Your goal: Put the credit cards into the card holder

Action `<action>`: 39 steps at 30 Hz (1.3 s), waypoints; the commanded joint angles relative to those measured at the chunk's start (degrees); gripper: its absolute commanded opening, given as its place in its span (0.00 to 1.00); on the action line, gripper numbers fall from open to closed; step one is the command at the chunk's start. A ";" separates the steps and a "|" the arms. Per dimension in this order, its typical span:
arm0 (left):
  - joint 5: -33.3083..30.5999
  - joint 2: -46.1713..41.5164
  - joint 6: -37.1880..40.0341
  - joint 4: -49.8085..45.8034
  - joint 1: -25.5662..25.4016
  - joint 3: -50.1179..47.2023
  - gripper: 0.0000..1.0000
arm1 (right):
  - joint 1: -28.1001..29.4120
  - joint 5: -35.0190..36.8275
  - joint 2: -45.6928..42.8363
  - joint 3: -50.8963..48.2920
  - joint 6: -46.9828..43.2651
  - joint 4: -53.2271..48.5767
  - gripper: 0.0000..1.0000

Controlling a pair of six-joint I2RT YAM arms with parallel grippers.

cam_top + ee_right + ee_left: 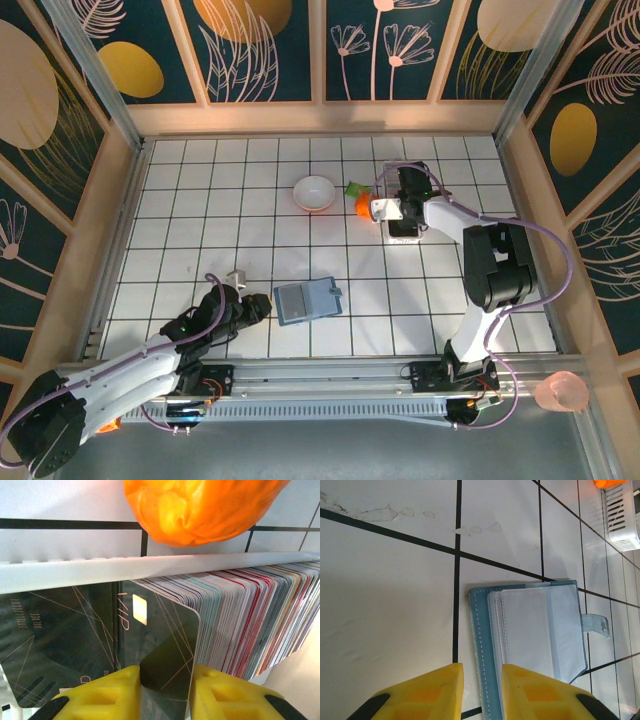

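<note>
Right gripper [165, 680] closing on dark card [161, 630]; tray [150, 568] holds credit cards [240, 620].

I count two hands, the left hand [262, 307] and the right hand [400, 226]. On the desk [200, 200] I see one card holder [307, 301], one white bowl [314, 192], one orange lump [200, 510], one green piece [354, 187] and one white rack [150, 567]. The credit cards [250, 615] are too tightly packed to count; one dark card [165, 640] stands forward.

White arms [120, 368], purple cables [569, 262], yellow jaws.
</note>
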 commanded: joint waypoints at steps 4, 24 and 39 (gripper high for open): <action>0.38 -0.44 -0.64 1.49 -0.08 -0.92 0.25 | -0.05 0.56 -1.80 -1.60 -0.63 1.98 0.21; 1.27 -0.27 -1.00 2.37 -0.06 -1.26 0.18 | 0.58 0.91 -5.53 -2.18 -0.54 2.82 0.17; 2.24 0.22 -0.91 2.02 -0.08 -0.47 0.15 | 0.92 0.62 -7.44 -2.21 0.25 1.70 0.14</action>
